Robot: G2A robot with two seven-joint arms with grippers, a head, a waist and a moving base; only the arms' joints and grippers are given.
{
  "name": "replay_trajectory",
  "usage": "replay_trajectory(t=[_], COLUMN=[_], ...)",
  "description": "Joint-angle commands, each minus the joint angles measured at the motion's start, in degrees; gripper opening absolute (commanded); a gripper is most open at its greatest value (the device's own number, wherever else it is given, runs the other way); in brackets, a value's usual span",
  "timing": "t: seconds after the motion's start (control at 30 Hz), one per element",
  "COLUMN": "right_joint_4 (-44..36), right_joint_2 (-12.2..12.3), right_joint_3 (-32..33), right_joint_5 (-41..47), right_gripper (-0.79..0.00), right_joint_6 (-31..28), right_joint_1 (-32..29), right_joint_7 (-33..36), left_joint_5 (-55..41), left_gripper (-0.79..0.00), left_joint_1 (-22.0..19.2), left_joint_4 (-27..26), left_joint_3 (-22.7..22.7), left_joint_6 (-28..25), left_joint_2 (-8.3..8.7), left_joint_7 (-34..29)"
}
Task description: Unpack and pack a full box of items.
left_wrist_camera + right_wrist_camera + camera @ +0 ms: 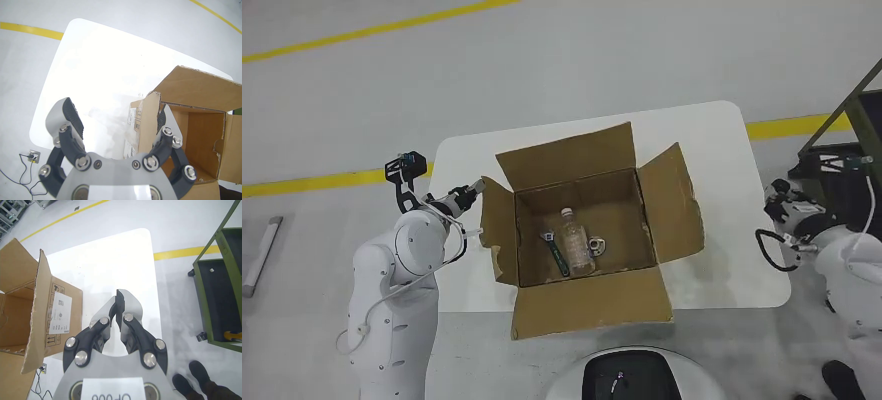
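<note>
An open cardboard box (567,155) stands in the middle of the white table (712,140). On its floor lie a clear bottle (575,243), a green-handled wrench (554,252) and a small pale ring-shaped item (598,245). My left gripper (478,187) is open at the box's left flap (149,113), whose torn edge partly covers one finger (165,118). The other finger (72,113) is outside over the table. My right gripper (116,298) is shut and holds nothing. It hangs at the table's right edge, apart from the box (17,262).
A green wheeled cart (217,291) stands on the floor right of the table. A floor socket with a black cable (34,156) lies off the table's left side. Bare table surface lies behind the box and on both sides.
</note>
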Motion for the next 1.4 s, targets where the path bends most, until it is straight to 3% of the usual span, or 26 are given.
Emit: replay_trajectory(t=[0.0,0.13,0.2,0.3,0.53,0.67,1.07,1.37], right_joint_4=[-0.05,0.0,2.03,4.54,13.5,13.66,12.42,15.51], right_joint_2=[0.01,-0.03,-0.29,-0.38,-0.99,-1.36,-1.05,-1.14], right_joint_3=[0.03,-0.16,-1.99,-5.39,-13.17,-16.04,-24.16,-26.58], right_joint_5=[-0.04,0.46,6.19,5.84,4.59,6.89,2.18,4.33], right_gripper=[-0.785,-0.785,-0.785,-0.785,-0.785,-0.785,-0.785,-0.785], right_joint_6=[-0.02,-0.23,-3.1,-7.4,-12.6,-15.5,-29.72,-30.5], right_joint_1=[0.03,-0.09,-0.59,-0.23,4.74,7.18,11.32,14.6], right_joint_7=[0.02,-0.3,-1.4,-4.58,-13.6,-16.23,-9.88,-5.99], left_joint_5=[0.0,0.0,0.0,0.0,0.0,0.0,0.0,0.0], left_gripper=[0.0,0.0,0.0,0.0,0.0,0.0,0.0,0.0], left_joint_1=[0.0,0.0,0.0,0.0,0.0,0.0,0.0,0.0], left_joint_4=[0.0,0.0,0.0,0.0,0.0,0.0,0.0,0.0], left_joint_3=[0.0,0.0,0.0,0.0,0.0,0.0,0.0,0.0], left_joint_6=[0.0,0.0,0.0,0.0,0.0,0.0,0.0,0.0], left_joint_2=[0.0,0.0,0.0,0.0,0.0,0.0,0.0,0.0], left_joint_7=[0.0,0.0,0.0,0.0,0.0,0.0,0.0,0.0])
